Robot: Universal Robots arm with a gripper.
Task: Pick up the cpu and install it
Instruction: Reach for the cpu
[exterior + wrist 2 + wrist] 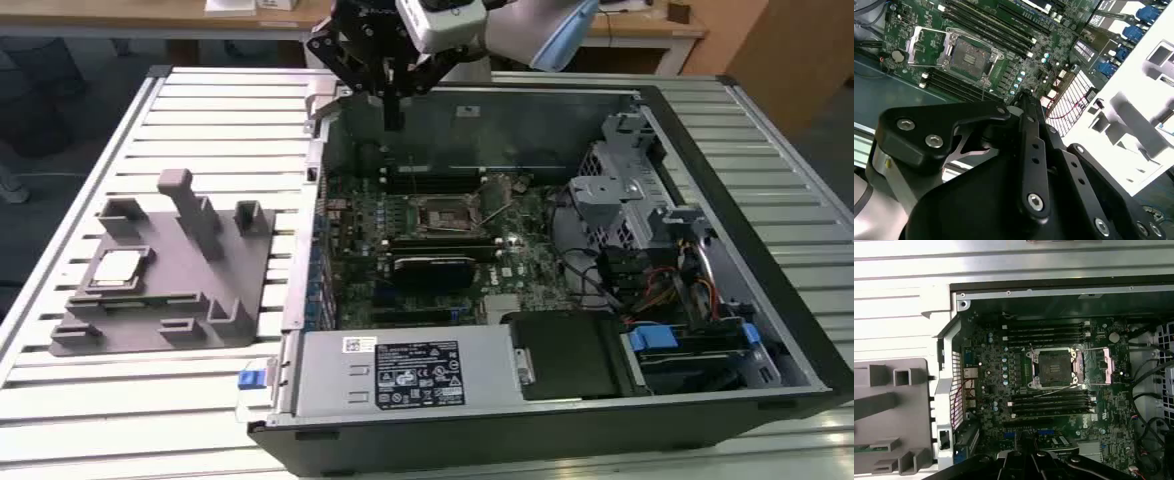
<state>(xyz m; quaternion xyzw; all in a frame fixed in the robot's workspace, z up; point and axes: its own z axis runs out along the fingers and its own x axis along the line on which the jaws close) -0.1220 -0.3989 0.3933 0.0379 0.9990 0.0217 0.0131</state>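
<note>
An open computer case (534, 437) lies on the slatted table (134, 400), its green motherboard (358, 250) facing up. A grey fixture (214, 285) stands just beside it, at the exterior view's left.

A table (160, 400) of pale ribbed metal slats is seen in the exterior view, and two things are set directly on it. These are a grey fixture block (200, 295) with upright posts, toward the exterior view's left, and an open computer case (561, 425) laid on its side, toward the exterior view's right. The two are placed just beside each other, a narrow strip of bare table being left between them. In the first wrist view the slats are shown running parallel to the case's far wall.
</note>
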